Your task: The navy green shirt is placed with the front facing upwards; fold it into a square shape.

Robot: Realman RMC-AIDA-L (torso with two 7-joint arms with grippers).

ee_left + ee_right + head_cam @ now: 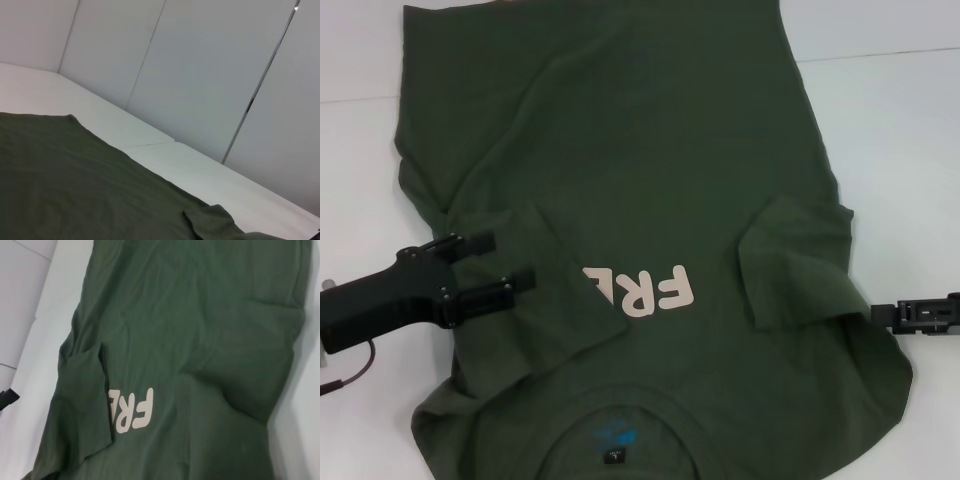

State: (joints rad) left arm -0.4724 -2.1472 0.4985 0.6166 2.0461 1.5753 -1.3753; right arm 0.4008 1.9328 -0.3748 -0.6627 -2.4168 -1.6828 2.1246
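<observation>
dark olive-green cotton t-shirt (650,150), plain all over save pale pinkish block letters "fre" (640,288) on the chest and a small bright blue print (612,437) inside the collar. matte black left gripper (505,265) and matte black right gripper (880,314), both without pattern. white table top (910,130) crossed by thin grey seam lines, with pale grey wall panels (200,65) behind.
</observation>
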